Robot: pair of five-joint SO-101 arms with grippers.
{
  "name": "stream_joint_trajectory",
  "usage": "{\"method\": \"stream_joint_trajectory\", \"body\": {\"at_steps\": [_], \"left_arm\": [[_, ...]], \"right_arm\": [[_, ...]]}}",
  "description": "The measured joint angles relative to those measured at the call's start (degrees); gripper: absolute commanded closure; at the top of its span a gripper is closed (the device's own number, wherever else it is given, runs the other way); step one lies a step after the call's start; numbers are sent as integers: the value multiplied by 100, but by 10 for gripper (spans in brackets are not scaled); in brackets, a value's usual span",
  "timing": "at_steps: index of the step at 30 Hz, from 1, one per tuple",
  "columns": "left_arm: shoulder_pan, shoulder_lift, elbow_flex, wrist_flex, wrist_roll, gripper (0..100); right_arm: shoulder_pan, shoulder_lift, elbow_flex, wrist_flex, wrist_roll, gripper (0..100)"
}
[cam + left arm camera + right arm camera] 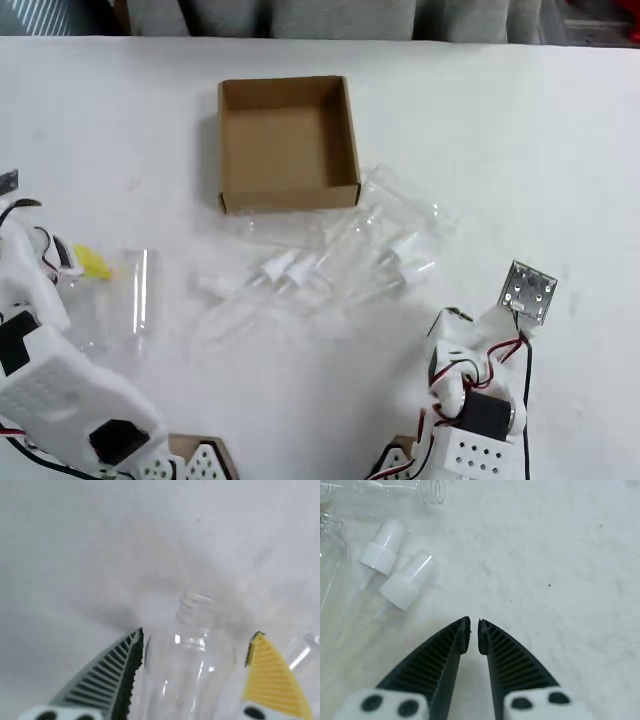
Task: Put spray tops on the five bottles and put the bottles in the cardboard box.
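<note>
The cardboard box (285, 145) sits open on the white surface (540, 130), beyond scattered clear bottles (385, 235). The left tool (198, 634) stands wide astride one uncapped bottle (192, 655). The right tool (473, 628), narrowed almost shut and empty, hovers near two white spray tops (382, 547). Grey furniture (340, 15) lines the far edge.
</note>
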Motion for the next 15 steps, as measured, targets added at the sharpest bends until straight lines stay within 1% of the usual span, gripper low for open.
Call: {"method": "stream_joint_trajectory", "body": {"at_steps": [6, 11, 13, 15], "left_arm": [[-18, 0, -105, 114, -360, 649], [-26, 0, -105, 123, -985, 650], [-26, 0, -114, 255, -1363, 650], [-26, 0, -114, 387, -1582, 650]], "right_arm": [[0, 0, 0, 0, 0, 984], [0, 0, 0, 0, 0, 984], [0, 0, 0, 0, 0, 984], [0, 0, 0, 0, 0, 984]]}}
